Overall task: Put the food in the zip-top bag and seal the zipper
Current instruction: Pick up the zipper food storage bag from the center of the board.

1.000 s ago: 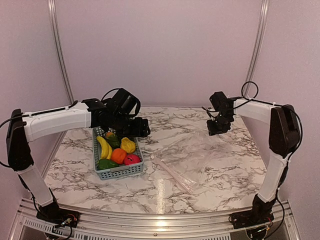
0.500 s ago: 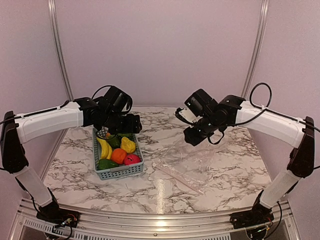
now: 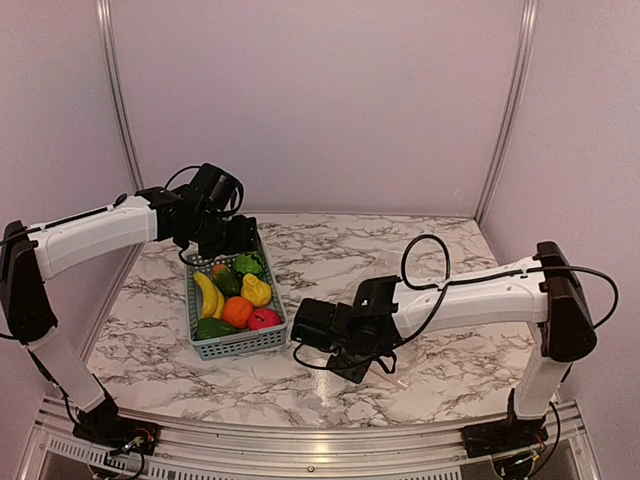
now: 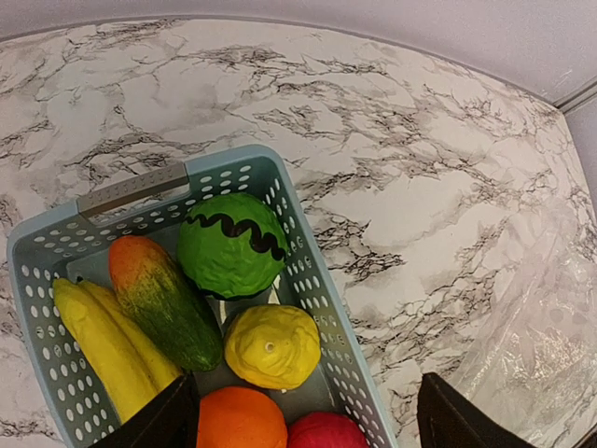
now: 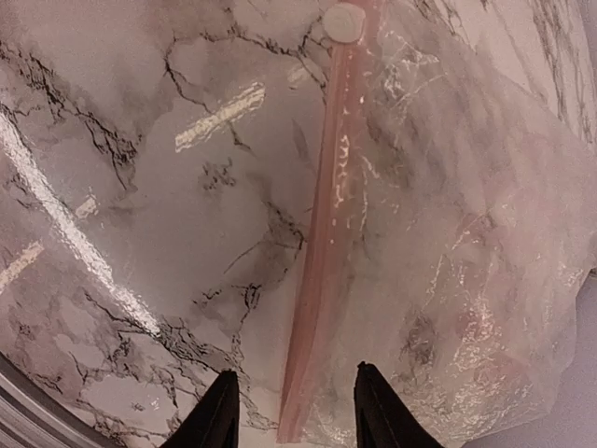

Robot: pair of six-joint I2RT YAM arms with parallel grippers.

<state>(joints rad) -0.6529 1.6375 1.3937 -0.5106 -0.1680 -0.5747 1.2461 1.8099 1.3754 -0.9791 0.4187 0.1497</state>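
The food lies in a grey-blue mesh basket (image 3: 240, 348) (image 4: 131, 191): yellow bananas (image 4: 98, 341), a green-orange long piece (image 4: 159, 299), a green round piece (image 4: 231, 245), a yellow piece (image 4: 272, 345), an orange one (image 4: 241, 418) and a red one (image 4: 322, 431). My left gripper (image 3: 228, 240) (image 4: 303, 420) hangs open above the basket's far half, nothing between its fingers. The zip-top bag (image 5: 466, 280) (image 4: 546, 355) lies flat on the marble. Its zipper (image 5: 326, 233) runs away from my right gripper (image 3: 365, 368) (image 5: 297, 415), slider tab (image 5: 343, 21) at the far end. That gripper is open, its fingertips either side of the strip's near end.
The right arm (image 3: 470, 295) stretches low across the table's front half and covers most of the bag in the top view. The marble table's near edge (image 5: 19, 406) is close to the right gripper. Walls stand behind and at both sides.
My right arm has swung from the back right down to the front centre, over the bag's zipper. My left gripper has drifted left and back over the basket.
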